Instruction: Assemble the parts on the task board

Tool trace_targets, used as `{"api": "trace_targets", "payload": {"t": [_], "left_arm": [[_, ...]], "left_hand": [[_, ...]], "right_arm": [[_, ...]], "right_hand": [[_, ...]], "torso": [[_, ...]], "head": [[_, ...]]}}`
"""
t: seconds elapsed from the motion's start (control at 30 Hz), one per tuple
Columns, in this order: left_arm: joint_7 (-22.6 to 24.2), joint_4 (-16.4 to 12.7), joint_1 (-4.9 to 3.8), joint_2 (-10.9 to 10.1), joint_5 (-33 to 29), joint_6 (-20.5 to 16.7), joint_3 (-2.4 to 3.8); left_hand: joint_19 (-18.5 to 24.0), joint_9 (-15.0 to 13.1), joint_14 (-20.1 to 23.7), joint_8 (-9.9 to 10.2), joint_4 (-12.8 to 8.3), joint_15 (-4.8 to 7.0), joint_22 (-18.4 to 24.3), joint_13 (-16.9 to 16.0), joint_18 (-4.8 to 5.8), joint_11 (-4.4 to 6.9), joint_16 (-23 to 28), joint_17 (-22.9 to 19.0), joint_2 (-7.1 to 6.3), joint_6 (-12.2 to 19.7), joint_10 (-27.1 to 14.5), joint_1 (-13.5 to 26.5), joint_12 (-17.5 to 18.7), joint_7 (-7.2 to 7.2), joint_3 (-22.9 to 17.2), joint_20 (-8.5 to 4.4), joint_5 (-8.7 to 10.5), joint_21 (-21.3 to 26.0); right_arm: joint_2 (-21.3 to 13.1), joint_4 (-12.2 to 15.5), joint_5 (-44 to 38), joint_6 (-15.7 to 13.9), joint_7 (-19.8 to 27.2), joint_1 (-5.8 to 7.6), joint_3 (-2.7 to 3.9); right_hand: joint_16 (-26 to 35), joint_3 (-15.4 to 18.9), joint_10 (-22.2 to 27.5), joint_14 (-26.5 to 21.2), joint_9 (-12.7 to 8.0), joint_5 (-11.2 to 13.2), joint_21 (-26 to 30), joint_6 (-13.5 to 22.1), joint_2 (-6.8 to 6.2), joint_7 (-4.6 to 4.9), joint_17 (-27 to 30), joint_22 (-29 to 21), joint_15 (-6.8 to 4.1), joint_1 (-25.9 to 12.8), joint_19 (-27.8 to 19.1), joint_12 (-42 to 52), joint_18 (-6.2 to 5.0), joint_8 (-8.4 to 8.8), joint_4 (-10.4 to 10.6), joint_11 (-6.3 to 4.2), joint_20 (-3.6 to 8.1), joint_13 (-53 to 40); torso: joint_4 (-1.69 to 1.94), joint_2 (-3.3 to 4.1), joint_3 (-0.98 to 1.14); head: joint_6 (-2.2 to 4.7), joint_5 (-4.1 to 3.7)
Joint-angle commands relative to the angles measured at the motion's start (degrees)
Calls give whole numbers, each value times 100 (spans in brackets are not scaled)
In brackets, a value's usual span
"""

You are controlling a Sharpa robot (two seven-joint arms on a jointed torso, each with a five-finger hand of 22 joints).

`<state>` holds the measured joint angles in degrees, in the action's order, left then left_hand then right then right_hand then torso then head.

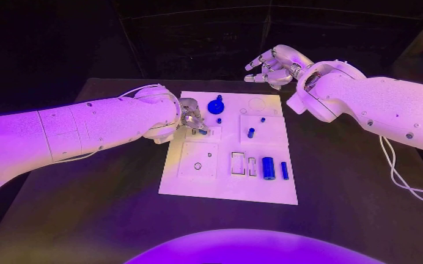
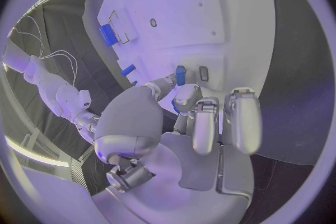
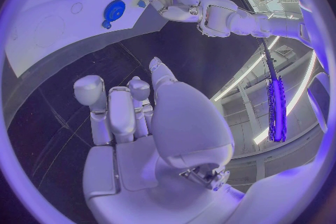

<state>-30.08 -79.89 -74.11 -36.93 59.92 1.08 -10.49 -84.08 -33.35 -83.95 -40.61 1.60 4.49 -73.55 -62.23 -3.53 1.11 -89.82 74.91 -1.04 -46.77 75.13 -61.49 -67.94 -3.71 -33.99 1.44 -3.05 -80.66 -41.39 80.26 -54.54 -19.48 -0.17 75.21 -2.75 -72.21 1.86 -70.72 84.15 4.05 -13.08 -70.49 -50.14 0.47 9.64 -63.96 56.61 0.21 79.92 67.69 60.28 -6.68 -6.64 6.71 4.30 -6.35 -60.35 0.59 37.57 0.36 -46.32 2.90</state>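
The task board [image 1: 229,181] lies in the middle of the black table [image 1: 353,184]. The left robot hand [image 1: 192,122] is over the board's left edge, at about 10 o'clock from the board's centre, and pinches a small blue part [image 2: 181,74] between its fingertips. The right robot hand [image 1: 271,68] hovers beyond the board's far edge, at 1 o'clock, holding nothing, fingers loosely curled and apart. A round blue part [image 1: 216,106] stands near the far edge; two blue cylinders [image 1: 269,168] lie at 5 o'clock.
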Motion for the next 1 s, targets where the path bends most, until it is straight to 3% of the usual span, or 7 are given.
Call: {"api": "trace_targets", "payload": {"t": [0.03,0.33,0.53,0.67,1.0], "left_arm": [[-129,-7,10,8,39,146,-10],[-143,1,10,13,39,140,-10],[-131,41,10,45,25,136,-10],[-129,65,10,82,-8,171,-10],[-126,150,9,157,-42,205,-10]], "left_hand": [[-70,14,-605,-31,-808,21,4,-6,18,-1,-18,1509,-1,-17,55,-44,-21,41,-838,5,-15,23],[-71,5,-605,-41,-766,18,3,-15,19,-7,-18,1509,11,-29,73,2,-29,37,-854,6,-12,25],[-74,-20,-605,-79,-553,26,-1,-42,19,10,-18,1509,14,-103,109,252,-57,70,-795,4,-8,30],[-80,-26,-605,-94,-377,41,-15,-74,21,33,-18,1509,-57,-166,135,488,-91,100,-616,-8,-5,27],[-86,-42,-605,-129,-277,67,-26,-107,22,64,-18,1509,-89,-255,157,614,-124,139,-450,-30,-6,25]], "right_arm": [[5,3,25,11,43,14,4],[2,3,27,7,42,14,4],[3,4,28,1,42,14,4],[9,-1,28,3,42,14,4],[19,-7,28,5,44,14,3]], "right_hand": [[0,36,-12,47,-6,-35,15,34,22,-15,10,-5,-38,24,34,1,-31,-34,8,-3,15,5],[0,36,-12,47,-6,-35,15,34,22,-15,10,-5,-38,24,34,1,-31,-34,8,-3,15,5],[0,36,-12,47,-6,-35,15,34,22,-15,10,-5,-38,24,34,1,-31,-34,8,-3,15,5],[0,36,-12,47,-6,-35,15,34,22,-15,10,-5,-38,24,34,1,-31,-34,8,-3,15,5],[0,36,-12,47,-6,-35,15,34,22,-15,10,-5,-38,24,34,1,-31,-34,8,-3,15,5]], "torso": [[2,-2,4],[-3,-3,1],[-16,2,4],[-14,3,4],[-6,3,10]], "head": [[5,3],[1,11],[0,8],[-4,1],[-13,-8]]}}
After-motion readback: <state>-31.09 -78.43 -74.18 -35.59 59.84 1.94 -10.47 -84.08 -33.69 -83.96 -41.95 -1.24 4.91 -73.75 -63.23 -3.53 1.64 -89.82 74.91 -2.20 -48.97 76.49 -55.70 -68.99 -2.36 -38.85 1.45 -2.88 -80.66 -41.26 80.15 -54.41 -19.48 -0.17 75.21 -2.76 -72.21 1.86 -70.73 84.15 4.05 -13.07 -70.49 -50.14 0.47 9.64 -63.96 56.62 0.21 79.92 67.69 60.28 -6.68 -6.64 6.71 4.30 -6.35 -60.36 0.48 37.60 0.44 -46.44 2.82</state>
